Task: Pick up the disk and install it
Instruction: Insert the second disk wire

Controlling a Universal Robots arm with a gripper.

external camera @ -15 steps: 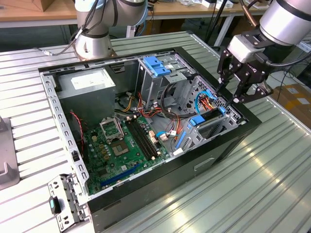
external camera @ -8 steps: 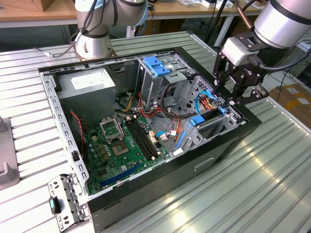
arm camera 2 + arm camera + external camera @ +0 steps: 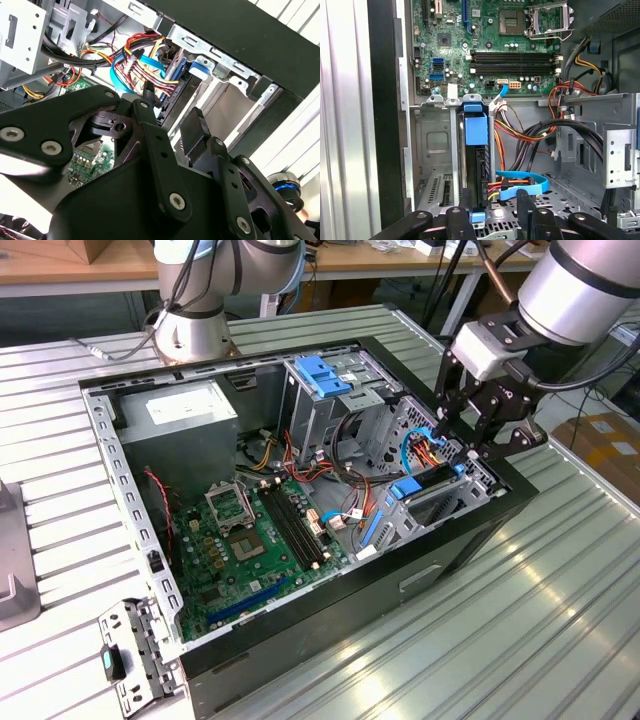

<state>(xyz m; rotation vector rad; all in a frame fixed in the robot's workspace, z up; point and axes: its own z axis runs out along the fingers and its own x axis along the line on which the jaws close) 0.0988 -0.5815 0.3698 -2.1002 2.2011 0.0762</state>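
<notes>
One dark disk point(image 3: 479, 150) in bright blue carrier, upright in its bay, end effector point(image 3: 495, 212) fingers spread around it.

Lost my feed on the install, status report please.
Tool low over the drive bay, fingers apart. Disk standing on edge in the bay, blue carrier showing. Cable bundle crowds right beside it.

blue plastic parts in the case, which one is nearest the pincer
The disk in its bright blue carrier, standing on edge in the drive bay right below the pincer. The light-blue latch piece sits farther off, atop the grey cage.
</notes>
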